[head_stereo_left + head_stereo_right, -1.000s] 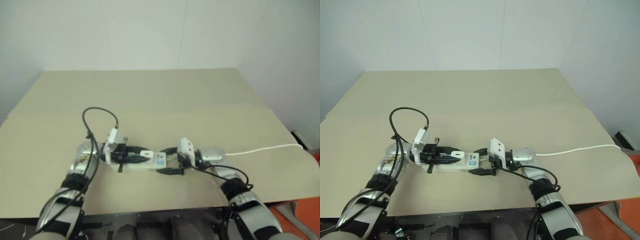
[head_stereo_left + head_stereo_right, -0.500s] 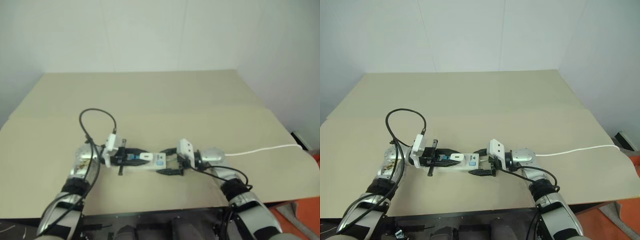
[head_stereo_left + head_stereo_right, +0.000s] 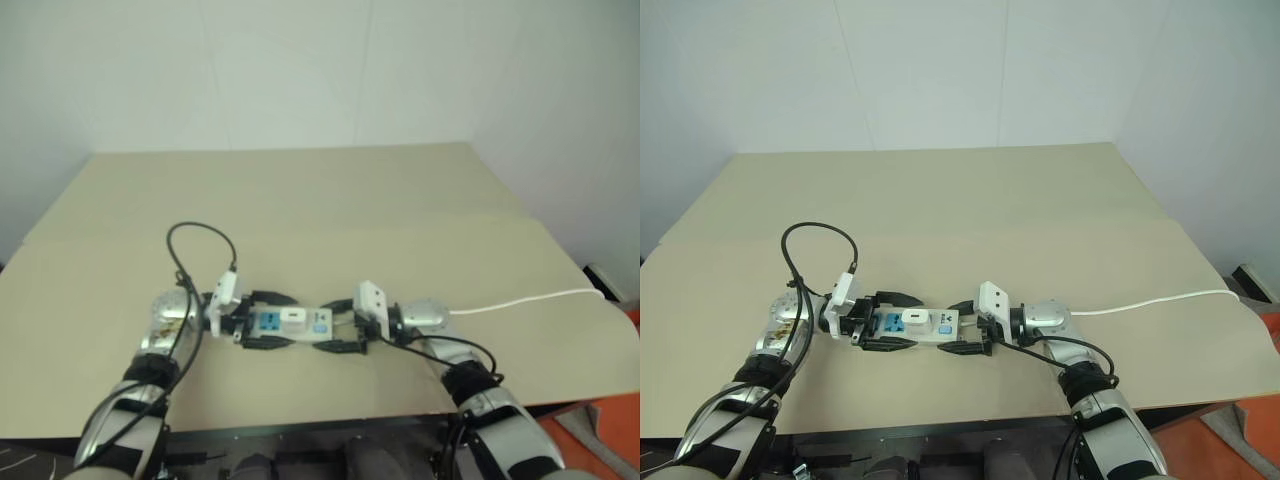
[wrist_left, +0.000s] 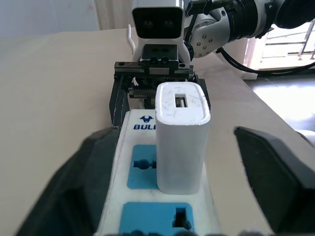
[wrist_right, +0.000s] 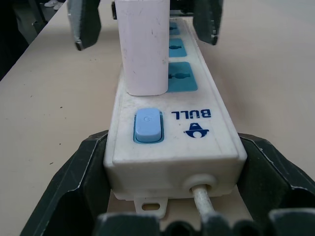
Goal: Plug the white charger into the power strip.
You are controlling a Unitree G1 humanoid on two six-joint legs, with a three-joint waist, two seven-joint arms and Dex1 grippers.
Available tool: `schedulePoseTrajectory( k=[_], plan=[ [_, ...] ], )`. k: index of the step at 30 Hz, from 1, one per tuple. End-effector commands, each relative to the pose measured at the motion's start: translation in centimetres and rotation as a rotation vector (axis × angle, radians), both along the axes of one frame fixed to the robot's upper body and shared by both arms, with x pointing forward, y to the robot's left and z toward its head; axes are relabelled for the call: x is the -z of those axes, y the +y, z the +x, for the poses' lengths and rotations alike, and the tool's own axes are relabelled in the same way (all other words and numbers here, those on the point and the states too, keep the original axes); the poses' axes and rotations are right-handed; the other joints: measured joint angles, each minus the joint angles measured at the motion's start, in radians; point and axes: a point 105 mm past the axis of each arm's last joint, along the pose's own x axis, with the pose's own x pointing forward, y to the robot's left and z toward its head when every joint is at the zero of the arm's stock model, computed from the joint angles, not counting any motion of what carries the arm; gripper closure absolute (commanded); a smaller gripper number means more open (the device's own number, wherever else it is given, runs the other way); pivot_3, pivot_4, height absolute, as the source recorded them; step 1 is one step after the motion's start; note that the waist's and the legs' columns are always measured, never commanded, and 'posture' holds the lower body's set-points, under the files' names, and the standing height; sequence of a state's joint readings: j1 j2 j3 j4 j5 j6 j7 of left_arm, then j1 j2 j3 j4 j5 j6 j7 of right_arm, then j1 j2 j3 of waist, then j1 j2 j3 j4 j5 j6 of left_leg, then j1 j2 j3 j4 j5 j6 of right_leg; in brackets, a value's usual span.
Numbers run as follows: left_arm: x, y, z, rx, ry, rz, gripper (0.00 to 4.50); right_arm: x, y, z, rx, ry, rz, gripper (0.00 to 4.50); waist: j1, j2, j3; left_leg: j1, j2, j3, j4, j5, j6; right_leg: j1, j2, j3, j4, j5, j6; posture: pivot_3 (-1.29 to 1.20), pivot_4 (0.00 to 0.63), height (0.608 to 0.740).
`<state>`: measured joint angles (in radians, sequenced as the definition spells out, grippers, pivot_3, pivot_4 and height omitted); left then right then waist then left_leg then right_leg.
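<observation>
The power strip (image 3: 945, 322) lies flat near the table's front edge, between my two grippers. The white charger (image 3: 915, 318) stands upright in the socket beside the strip's blue switch (image 5: 147, 124). In the left wrist view the charger (image 4: 181, 137) rises from the strip with nothing touching it. My left gripper (image 3: 290, 320) is open, its black fingers (image 4: 93, 187) spread wide on either side of the strip. My right gripper (image 3: 946, 326) is shut on the strip's cord end, its fingers (image 5: 81, 182) pressed against both side walls.
The strip's thin white cord (image 3: 1140, 300) runs along the beige table (image 3: 990, 200) to its right edge. A black cable loop (image 3: 820, 240) arches above my left wrist. The table's front edge lies just below the grippers.
My left gripper was shut on the charger over the strip. It has opened and its fingers now spread beside the strip, leaving the charger standing in the socket. The right gripper has kept still.
</observation>
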<state>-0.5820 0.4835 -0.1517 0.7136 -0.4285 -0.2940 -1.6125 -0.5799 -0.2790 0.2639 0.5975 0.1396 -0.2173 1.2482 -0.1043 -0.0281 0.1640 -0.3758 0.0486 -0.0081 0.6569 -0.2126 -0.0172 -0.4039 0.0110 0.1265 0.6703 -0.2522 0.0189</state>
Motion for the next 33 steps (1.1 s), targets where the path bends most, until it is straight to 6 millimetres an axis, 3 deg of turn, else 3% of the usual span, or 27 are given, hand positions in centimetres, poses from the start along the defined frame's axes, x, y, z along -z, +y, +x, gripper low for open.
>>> schedulePoseTrajectory(
  k=[1,4,7,12,13,14,18,22,29,33],
  plan=[
    [1.9,0.8,-0.8,-0.007,0.074,0.063,0.02,0.9,0.1,-0.6,-0.027,0.005,-0.039,1.09,0.000,0.000,0.000,0.000,0.000,0.000,0.000,0.000,0.000,0.000,0.000,0.000,0.000,0.000,0.000,0.00,0.150,0.740],
    [1.2,1.0,-0.8,-0.004,0.051,0.061,0.02,0.9,0.1,-0.6,-0.027,0.003,-0.040,1.09,-0.003,0.000,0.000,0.000,0.000,0.000,0.000,0.000,0.000,0.000,0.000,0.000,-0.001,0.000,0.000,0.00,0.150,0.740],
    [-0.6,1.7,-0.6,-0.016,0.000,0.038,0.02,0.8,0.2,-0.4,-0.018,-0.016,-0.040,1.09,-0.008,0.000,0.000,-0.001,0.000,0.000,-0.003,0.000,0.000,0.000,0.000,0.000,-0.004,0.000,0.000,0.00,0.150,0.740],
    [-5.4,3.7,-1.3,-0.080,-0.149,-0.033,0.02,0.1,-0.1,0.4,0.025,0.039,0.010,1.09,-0.019,-0.003,0.002,-0.004,0.001,0.000,-0.008,0.000,0.000,-0.004,0.000,0.000,-0.006,0.000,0.000,0.00,0.150,0.740],
    [-6.4,4.1,-1.5,-0.105,-0.181,-0.051,0.00,0.1,-0.2,0.4,0.023,0.043,0.006,0.34,-0.017,-0.003,0.003,-0.007,0.001,-0.001,-0.008,0.000,0.000,-0.007,0.000,0.000,-0.006,0.000,0.000,0.00,0.150,0.740],
    [-7.4,4.5,-1.6,-0.137,-0.216,-0.071,0.00,0.0,-0.4,0.4,0.023,0.045,0.006,0.10,-0.016,-0.003,0.003,-0.009,0.001,-0.001,-0.008,0.000,0.000,-0.009,0.000,-0.001,-0.006,0.000,0.000,0.00,0.150,0.740],
    [-10.3,6.5,-2.4,-0.247,-0.305,-0.085,0.00,-1.0,-1.4,0.7,0.039,-0.002,0.008,0.05,-0.014,-0.004,0.003,-0.012,0.001,0.000,-0.008,0.000,0.000,-0.012,-0.002,-0.001,-0.007,0.000,0.000,0.00,0.150,0.740],
    [-10.2,8.9,-3.9,-0.356,-0.317,-0.010,0.00,-3.6,-3.7,0.3,0.057,-0.079,0.028,0.05,-0.007,-0.003,0.004,-0.018,0.001,0.002,-0.008,0.000,0.000,-0.019,-0.003,0.000,-0.007,0.000,0.000,0.00,0.150,0.740],
    [-7.5,13.3,-6.7,-0.530,-0.254,0.179,0.00,-6.7,-10.6,-2.9,0.085,-0.134,-0.085,0.05,0.014,-0.004,0.008,-0.024,0.001,0.002,-0.014,0.000,0.000,-0.024,-0.004,-0.003,-0.013,-0.001,-0.001,0.00,0.150,0.740],
    [-8.0,14.7,-7.7,-0.595,-0.240,0.178,0.00,-8.0,-13.6,-4.2,0.180,-0.168,-0.118,0.05,0.023,-0.005,0.009,-0.023,0.002,0.003,-0.014,0.000,0.000,-0.024,-0.004,-0.003,-0.013,-0.002,-0.001,0.00,0.150,0.740]
  ],
)
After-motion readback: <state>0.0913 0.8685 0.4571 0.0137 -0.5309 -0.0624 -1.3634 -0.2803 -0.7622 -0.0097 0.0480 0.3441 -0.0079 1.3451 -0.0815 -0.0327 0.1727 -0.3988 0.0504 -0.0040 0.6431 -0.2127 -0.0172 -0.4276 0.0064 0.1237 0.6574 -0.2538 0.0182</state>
